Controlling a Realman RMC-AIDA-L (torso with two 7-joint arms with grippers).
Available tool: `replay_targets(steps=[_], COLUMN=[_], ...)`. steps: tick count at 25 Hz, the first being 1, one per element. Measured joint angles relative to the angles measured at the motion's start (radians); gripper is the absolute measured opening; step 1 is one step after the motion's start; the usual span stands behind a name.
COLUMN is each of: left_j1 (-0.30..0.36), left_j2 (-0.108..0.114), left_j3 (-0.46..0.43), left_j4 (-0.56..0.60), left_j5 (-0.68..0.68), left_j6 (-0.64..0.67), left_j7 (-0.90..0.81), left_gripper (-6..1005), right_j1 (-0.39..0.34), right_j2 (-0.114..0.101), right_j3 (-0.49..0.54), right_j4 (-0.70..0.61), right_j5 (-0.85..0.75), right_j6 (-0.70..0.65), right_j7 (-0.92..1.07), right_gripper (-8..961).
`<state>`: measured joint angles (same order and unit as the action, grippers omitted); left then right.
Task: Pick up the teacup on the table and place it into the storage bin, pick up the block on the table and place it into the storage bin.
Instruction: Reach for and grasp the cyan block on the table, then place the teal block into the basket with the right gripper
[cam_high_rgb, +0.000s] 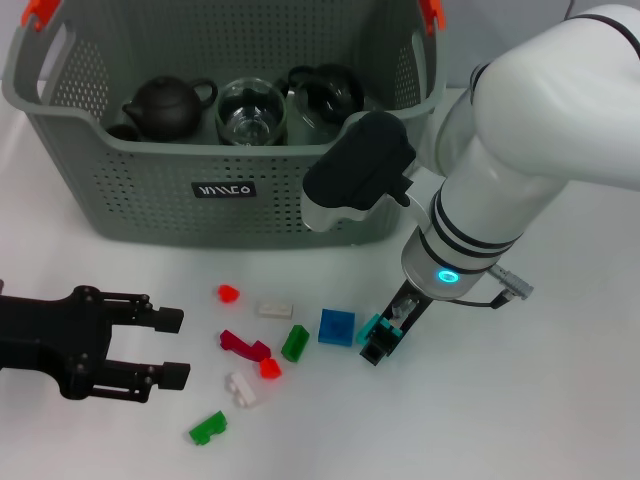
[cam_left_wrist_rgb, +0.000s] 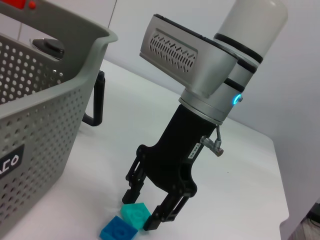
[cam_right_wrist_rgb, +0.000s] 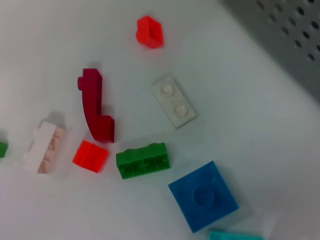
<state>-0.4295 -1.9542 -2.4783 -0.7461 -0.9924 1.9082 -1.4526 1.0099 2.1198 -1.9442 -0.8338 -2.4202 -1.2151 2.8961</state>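
Right gripper (cam_high_rgb: 383, 338) down on the teal block (cam_high_rgb: 371, 327)

Beside the blue block (cam_high_rgb: 336, 327), in front of the bin (cam_high_rgb: 150, 200), its fingers (cam_left_wrist_rgb: 167, 212) straddle the teal block — spread, not yet pinching. Left gripper (cam_high_rgb: 165, 347) waits open, left of the scattered bricks — out of the way.

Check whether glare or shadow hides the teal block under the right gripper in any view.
Head view: even light, soft shadows; the right gripper itself covers part of the teal block, the left gripper idles open nearby. Left wrist view: block well lit between open fingers, no glare. Right wrist view: only its edge shows, cut by the frame.
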Motion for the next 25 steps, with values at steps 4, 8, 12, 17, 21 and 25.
replay_targets(steps=[4, 8, 12, 17, 21, 25], left_j1=[0.0, 0.0, 0.0, 0.0, 0.0, 0.0], left_j2=[0.0, 0.0, 0.0, 0.0, 0.0, 0.0], left_j3=[-0.001, -0.002, -0.002, -0.003, -0.004, -0.007], left_j4=[0.0, 0.001, 0.001, 0.001, 0.001, 0.001], left_j5=[0.0, 0.0, 0.0, 0.0, 0.001, 0.002], left_j6=[0.0, 0.0, 0.0, 0.0, 0.0, 0.0], left_j7=[0.0, 0.0, 0.0, 0.0, 0.0, 0.0], left_gripper=[740, 740, 740, 740, 741, 741], right_j1=[0.001, 0.001, 0.001, 0.001, 0.001, 0.001], right_j2=[0.0, 0.0, 0.0, 0.0, 0.0, -0.002], right_j3=[-0.001, -0.001, -0.003, -0.006, -0.007, -0.007], right_j4=[0.0, -0.003, -0.006, -0.009, -0.018, -0.023], right_j5=[0.002, 0.004, 0.004, 0.004, 0.004, 0.006], right_j6=[0.0, -0.001, -0.004, -0.009, -0.018, -0.022], right_j7=[0.0, 0.0, 0.0, 0.0, -0.003, -0.003], right_gripper=[619, 579, 566, 550, 521, 444])
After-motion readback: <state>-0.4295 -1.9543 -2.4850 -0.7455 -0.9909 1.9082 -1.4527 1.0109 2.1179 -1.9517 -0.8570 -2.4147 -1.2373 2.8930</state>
